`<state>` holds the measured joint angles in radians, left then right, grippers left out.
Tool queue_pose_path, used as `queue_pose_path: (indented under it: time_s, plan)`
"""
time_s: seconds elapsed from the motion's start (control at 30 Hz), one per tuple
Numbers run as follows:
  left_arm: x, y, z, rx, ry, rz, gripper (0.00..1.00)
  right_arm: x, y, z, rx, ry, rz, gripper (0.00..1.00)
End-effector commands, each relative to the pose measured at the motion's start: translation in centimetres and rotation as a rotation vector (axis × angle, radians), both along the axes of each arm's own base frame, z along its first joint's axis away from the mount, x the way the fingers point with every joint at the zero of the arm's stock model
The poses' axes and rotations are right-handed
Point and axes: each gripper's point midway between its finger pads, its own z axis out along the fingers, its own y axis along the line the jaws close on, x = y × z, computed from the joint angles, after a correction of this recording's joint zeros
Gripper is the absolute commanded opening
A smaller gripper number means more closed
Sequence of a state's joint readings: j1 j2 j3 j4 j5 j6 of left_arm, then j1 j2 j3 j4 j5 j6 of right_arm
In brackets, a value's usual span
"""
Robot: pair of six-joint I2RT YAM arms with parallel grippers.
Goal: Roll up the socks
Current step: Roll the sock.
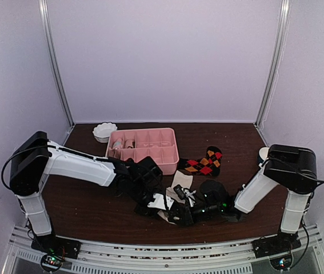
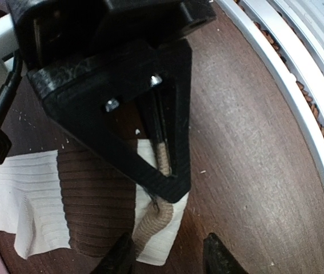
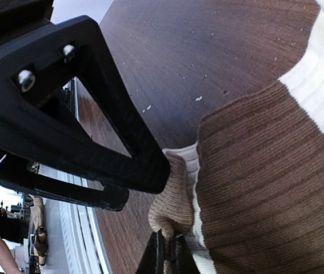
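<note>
Cream-white sock (image 2: 30, 194) with broad brown bands lies flat on the dark tabletop (image 1: 87, 211), near the front edge at centre. From above it is largely hidden where the left pincer (image 2: 167, 245) and right pincer (image 3: 166, 254) meet over it, and only a pale strip shows. In both wrist views part of it is cut off by the frame.

Behind it to the right, a black argyle sock (image 1: 204, 162) with red, orange and yellow diamonds lies apart, just beside the pink tray (image 1: 172, 154). Pale shapes in the tray's left compartments are too small to identify. A white bowl (image 1: 104, 132) stands at the tray's far left corner.

The right pincer is closed tight, nipping a tan fold at the sock's edge. The left pincer faces it with fingers apart, gripping nothing, and the sock's pale corner lies between them.
</note>
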<state>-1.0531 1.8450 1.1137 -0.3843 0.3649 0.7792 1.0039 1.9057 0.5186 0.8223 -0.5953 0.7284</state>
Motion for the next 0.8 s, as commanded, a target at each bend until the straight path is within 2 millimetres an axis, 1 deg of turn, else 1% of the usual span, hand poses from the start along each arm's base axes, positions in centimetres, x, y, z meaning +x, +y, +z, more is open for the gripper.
queue_pose_path:
  time_s: [0.0, 0.1, 0.17, 0.27, 0.47, 0.6, 0.73, 0.77]
  plan:
    - [-0.1, -0.5, 0.1, -0.033, 0.002, -0.004, 0.41, -3.0, -6.1, -9.4, -0.361, 0.153, -0.016, 0.00]
    - [0.8, -0.5, -1.6, 0.010, -0.026, 0.017, 0.40, -3.0, -5.9, -9.3, -0.352, 0.155, -0.013, 0.00]
    - [1.2, -0.7, -1.9, 0.012, -0.041, 0.023, 0.39, -3.0, -5.8, -9.3, -0.348, 0.156, -0.011, 0.00]
    - [1.8, -1.1, -1.6, -0.004, -0.060, 0.041, 0.39, -3.2, -5.7, -9.4, -0.343, 0.164, -0.001, 0.00]
    - [1.6, -1.4, -1.0, -0.017, -0.050, 0.026, 0.38, -3.2, -5.6, -9.3, -0.336, 0.163, 0.003, 0.00]
    - [0.6, -1.1, -1.7, 0.018, -0.004, -0.006, 0.28, -3.1, -5.5, -9.3, -0.325, 0.166, -0.003, 0.00]
    - [0.4, -0.5, -2.6, 0.060, 0.015, -0.010, 0.17, -2.9, -5.3, -9.1, -0.311, 0.162, -0.018, 0.00]
    - [0.4, -0.4, -2.7, 0.068, 0.020, -0.009, 0.13, -2.8, -5.2, -9.0, -0.307, 0.161, -0.021, 0.00]
